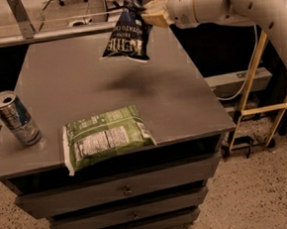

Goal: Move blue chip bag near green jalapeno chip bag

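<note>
The blue chip bag (126,36) hangs in the air above the far middle of the grey table (182,98), held by its top edge. My gripper (148,10) is shut on that top edge, at the upper middle of the view, with the white arm reaching in from the right. The bag's shadow lies on the table below it. The green jalapeno chip bag (105,137) lies flat near the table's front edge, label panel up, well in front of and below the blue bag.
A silver-blue drink can (16,118) stands upright at the table's front left. The table has drawers below. A wooden ladder-like frame (261,92) stands to the right. A glass partition and office chair bases are behind the table.
</note>
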Robot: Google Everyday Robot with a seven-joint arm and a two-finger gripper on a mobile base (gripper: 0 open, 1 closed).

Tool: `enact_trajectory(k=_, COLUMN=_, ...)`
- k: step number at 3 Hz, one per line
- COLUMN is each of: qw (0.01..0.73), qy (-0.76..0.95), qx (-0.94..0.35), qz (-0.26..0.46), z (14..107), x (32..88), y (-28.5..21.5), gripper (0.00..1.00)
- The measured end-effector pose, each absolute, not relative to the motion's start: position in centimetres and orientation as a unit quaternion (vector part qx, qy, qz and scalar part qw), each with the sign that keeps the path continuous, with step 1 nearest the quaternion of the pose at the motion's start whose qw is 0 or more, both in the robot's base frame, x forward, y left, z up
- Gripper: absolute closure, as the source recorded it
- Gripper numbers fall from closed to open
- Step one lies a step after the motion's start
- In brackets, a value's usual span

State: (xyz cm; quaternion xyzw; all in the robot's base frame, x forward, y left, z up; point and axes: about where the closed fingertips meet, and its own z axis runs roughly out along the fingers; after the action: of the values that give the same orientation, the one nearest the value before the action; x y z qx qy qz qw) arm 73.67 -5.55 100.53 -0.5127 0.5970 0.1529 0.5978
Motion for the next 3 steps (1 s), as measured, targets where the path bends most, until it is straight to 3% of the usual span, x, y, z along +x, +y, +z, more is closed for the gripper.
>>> enact_trajectory(k=1, qw=0.583, qy=0.592, qx=-0.53, qz=0.169, z=100.7, x=69.2, y=-4.3, gripper=1.0)
enact_trajectory(k=2, qw=0.571, qy=0.575, qx=-0.551, qz=0.199, z=100.7, x=66.4, y=-2.1, gripper=0.82)
enact_trajectory(k=3, qw=0.557, qy=0.527, qx=-0.594, qz=0.242, z=101.0, x=63.8, y=0.7, gripper=0.51)
